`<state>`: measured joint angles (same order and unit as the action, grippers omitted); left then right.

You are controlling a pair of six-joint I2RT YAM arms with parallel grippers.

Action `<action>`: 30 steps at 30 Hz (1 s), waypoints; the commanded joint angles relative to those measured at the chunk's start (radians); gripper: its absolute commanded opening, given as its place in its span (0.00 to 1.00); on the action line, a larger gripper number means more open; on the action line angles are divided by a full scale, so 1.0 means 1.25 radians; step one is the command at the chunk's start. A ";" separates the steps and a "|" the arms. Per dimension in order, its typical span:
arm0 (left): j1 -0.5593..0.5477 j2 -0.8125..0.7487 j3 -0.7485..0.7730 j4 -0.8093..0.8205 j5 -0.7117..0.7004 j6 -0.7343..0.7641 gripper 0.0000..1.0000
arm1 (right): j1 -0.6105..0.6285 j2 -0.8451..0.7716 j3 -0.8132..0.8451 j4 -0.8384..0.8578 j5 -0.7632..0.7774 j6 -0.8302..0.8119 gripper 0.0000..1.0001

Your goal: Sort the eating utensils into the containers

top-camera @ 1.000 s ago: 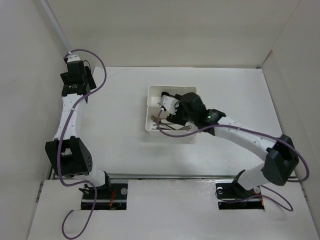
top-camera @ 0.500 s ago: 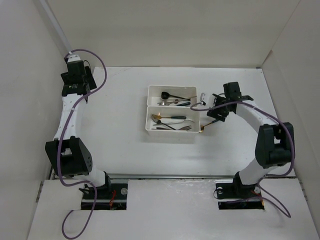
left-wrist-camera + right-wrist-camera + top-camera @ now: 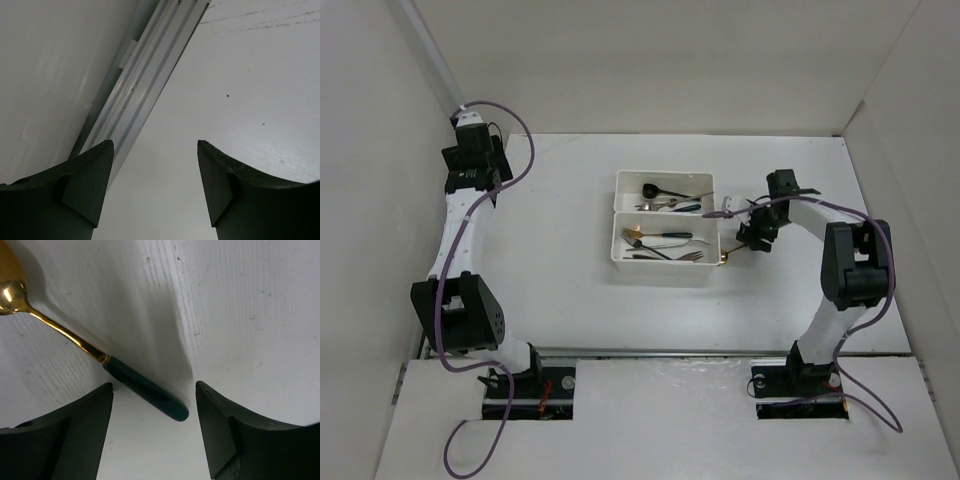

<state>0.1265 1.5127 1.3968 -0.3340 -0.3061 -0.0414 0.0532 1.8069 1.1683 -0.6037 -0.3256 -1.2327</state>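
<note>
Two white containers stand side by side mid-table: the far tray (image 3: 619, 180) and the near tray (image 3: 617, 254), each with several eating utensils in it, among them a black spoon (image 3: 653, 188) and a dark fork (image 3: 682, 256). A gold spoon with a dark green handle (image 3: 145, 391) lies on the table just right of the near tray (image 3: 726, 257). My right gripper (image 3: 154, 385) (image 3: 752, 238) hangs open low over it, the handle's end between the fingers without touching either. My left gripper (image 3: 154, 142) (image 3: 468, 135) is open and empty at the far left.
An aluminium rail (image 3: 145, 70) runs along the foot of the left wall beside the left gripper. White walls close the table (image 3: 560, 290) on the left, back and right. The right arm's purple cable (image 3: 728, 212) loops near the trays' right side.
The right arm has swung from over the trays to their right side and has come down over the green-handled spoon. The left arm has not moved.
</note>
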 commanded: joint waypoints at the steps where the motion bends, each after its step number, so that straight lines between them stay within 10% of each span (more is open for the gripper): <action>1: 0.004 -0.009 -0.006 0.022 -0.030 0.011 0.65 | 0.002 0.021 0.029 -0.012 -0.029 -0.025 0.72; 4: 0.004 -0.001 -0.006 0.022 -0.039 0.018 0.67 | 0.002 0.031 0.037 -0.019 -0.014 -0.032 0.72; 8: 0.004 0.006 -0.006 0.029 -0.046 0.026 0.67 | 0.002 0.031 0.037 -0.039 0.028 -0.079 0.36; 14: 0.004 0.006 -0.006 0.029 -0.053 0.026 0.67 | 0.002 -0.012 -0.040 -0.029 0.133 -0.140 0.28; 17: 0.004 0.006 -0.013 0.029 -0.053 0.026 0.68 | 0.002 -0.034 -0.055 -0.013 0.133 -0.155 0.00; 30: 0.004 0.013 -0.013 0.036 -0.053 0.026 0.68 | -0.109 -0.059 0.148 0.156 0.025 0.288 0.00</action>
<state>0.1265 1.5372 1.3834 -0.3252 -0.3531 -0.0143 -0.0593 1.7725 1.2488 -0.5278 -0.2096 -1.0557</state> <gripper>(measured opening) 0.676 0.170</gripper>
